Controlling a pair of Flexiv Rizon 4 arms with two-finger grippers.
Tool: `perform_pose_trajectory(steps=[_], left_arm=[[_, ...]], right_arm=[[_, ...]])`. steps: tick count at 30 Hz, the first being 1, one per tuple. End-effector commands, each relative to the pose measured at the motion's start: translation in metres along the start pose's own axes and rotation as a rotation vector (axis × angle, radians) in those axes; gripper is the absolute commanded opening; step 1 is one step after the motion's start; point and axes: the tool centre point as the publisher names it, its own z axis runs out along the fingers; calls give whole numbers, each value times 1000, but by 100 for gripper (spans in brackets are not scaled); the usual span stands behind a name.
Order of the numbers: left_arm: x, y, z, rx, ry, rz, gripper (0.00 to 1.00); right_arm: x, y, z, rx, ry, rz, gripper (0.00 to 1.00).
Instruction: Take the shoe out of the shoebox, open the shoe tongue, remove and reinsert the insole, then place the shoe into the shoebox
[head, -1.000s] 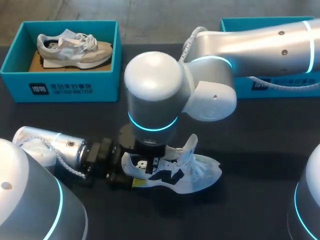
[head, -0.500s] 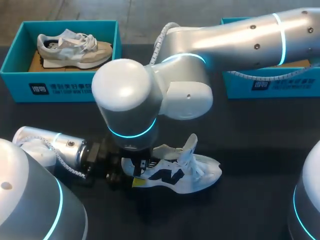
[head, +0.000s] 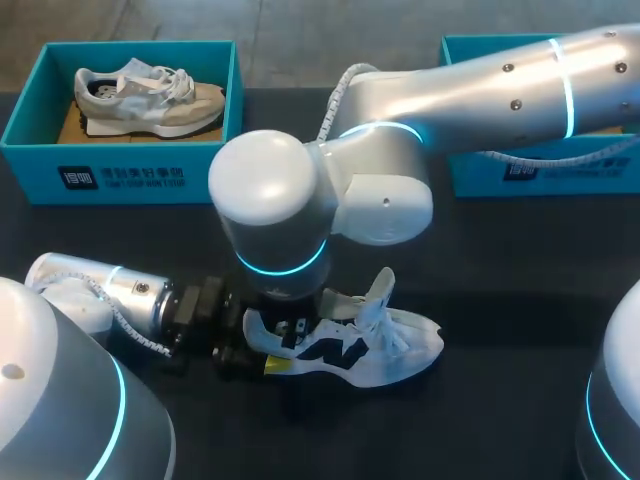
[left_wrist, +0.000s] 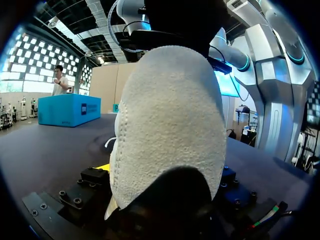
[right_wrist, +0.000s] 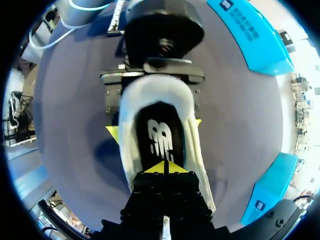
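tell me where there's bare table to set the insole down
Bare table lies right of the shoe, in front of the right box, and between the left box and the left arm. Crowded at the shoe's heel, where the left gripper and right gripper meet.

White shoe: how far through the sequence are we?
Done: the white shoe is out of the box and on the table, with its tongue pulled up. In hand: the left gripper clamps the heel; the right gripper, tips together, sits in the opening on the insole, which lies inside. Whether that is before removal or after reinsertion cannot be told. Left: shoe back into the teal shoebox.
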Motion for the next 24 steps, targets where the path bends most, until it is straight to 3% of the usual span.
perform_pose_trajectory(steps=[1, 19, 21, 24], left_arm=[[0, 2, 0, -1, -2, -1, 0], [0, 2, 0, -1, -2, -1, 0], [0, 2, 0, -1, -2, -1, 0], [0, 2, 0, -1, -2, -1, 0]], right_arm=[[-6, -18, -2, -17, -2, 19, 0], [-29, -40, 10, -14, 39, 51, 1], [-29, -40, 12, -11, 48, 47, 23], [-30, -40, 14, -5, 63, 41, 36]])
